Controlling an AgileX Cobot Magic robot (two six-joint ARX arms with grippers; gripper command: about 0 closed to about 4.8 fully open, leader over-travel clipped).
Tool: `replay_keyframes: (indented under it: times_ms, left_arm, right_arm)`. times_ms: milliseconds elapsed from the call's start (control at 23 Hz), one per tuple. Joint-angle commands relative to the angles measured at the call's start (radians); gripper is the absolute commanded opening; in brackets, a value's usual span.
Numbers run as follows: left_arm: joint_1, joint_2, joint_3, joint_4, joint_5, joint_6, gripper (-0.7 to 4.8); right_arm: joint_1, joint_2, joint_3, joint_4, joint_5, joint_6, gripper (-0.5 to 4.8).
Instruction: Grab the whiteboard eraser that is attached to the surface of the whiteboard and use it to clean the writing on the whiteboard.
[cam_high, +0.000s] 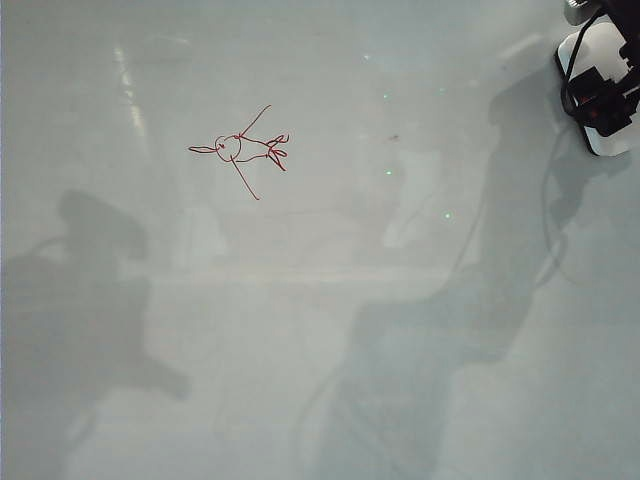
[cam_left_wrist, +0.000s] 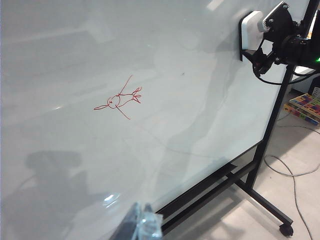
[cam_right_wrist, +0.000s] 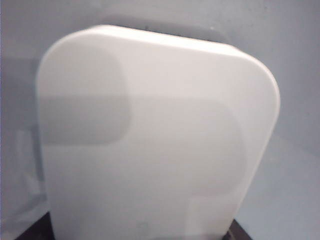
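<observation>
Right wrist view is filling with the whiteboard eraser (cam_right_wrist: 155, 145): light, rigid, glossy-slippery, best pinched across its sides; right gripper (cam_left_wrist: 272, 37) straddling it, closure unclear, left gripper (cam_left_wrist: 137, 225) hanging back, shut and empty.

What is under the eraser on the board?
The eraser sits flat on the whiteboard, right gripper at it. The board beneath is covered. The red writing lies apart, uncovered; the left gripper waits low.

My right tool (cam_left_wrist: 265, 35) is up at the far upper corner of the whiteboard (cam_left_wrist: 75, 60), its black body and cabling pressed in around the whiteboard eraser (cam_left_wrist: 251, 29); whether its jaws have gripped, I cannot tell. My left tool (cam_left_wrist: 140, 227) hangs low, well apart from it, only a blurred tip showing.
</observation>
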Motion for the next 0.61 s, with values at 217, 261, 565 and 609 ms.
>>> replay_keyframes:
  times_ms: [217, 261, 565, 609]
  left_arm:
    - [0.000, 0.000, 0.002, 0.006, -0.026, 0.003, -0.05]
    - [0.000, 0.000, 0.002, 0.004, -0.026, 0.003, -0.05]
    - [0.000, 0.000, 0.002, -0.017, -0.025, 0.003, -0.05]
    - [0.000, 0.000, 0.002, -0.017, -0.025, 0.003, -0.05]
  right_arm:
    - [0.083, -0.113, 0.003, -0.072, 0.025, -0.002, 3.04]
    - [0.095, -0.122, 0.003, -0.081, 0.037, -0.005, 3.04]
    - [0.348, -0.165, 0.010, -0.160, 0.185, -0.281, 3.05]
    - [0.387, -0.164, 0.015, -0.162, 0.206, -0.315, 3.05]
